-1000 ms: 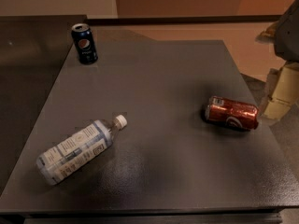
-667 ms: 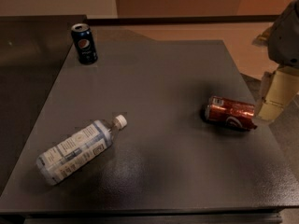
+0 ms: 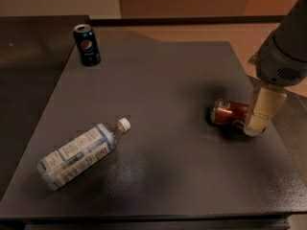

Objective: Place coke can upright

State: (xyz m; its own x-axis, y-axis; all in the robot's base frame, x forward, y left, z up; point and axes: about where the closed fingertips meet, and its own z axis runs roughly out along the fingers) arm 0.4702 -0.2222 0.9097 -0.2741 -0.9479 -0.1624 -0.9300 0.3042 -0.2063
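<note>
Matte dark-grey worktop [image 3: 168, 90] spread flat and square. At its right edge hung the cream tool [image 3: 256, 126]; clenched or released, I could not tell. Far to its left lay a clear plastic bottle [image 3: 79, 152], and beyond that stood a blue Pepsi can [image 3: 87, 44]. Just left of the tool's tip, the shiny red coke can [image 3: 231, 114] lay on its side.
</note>
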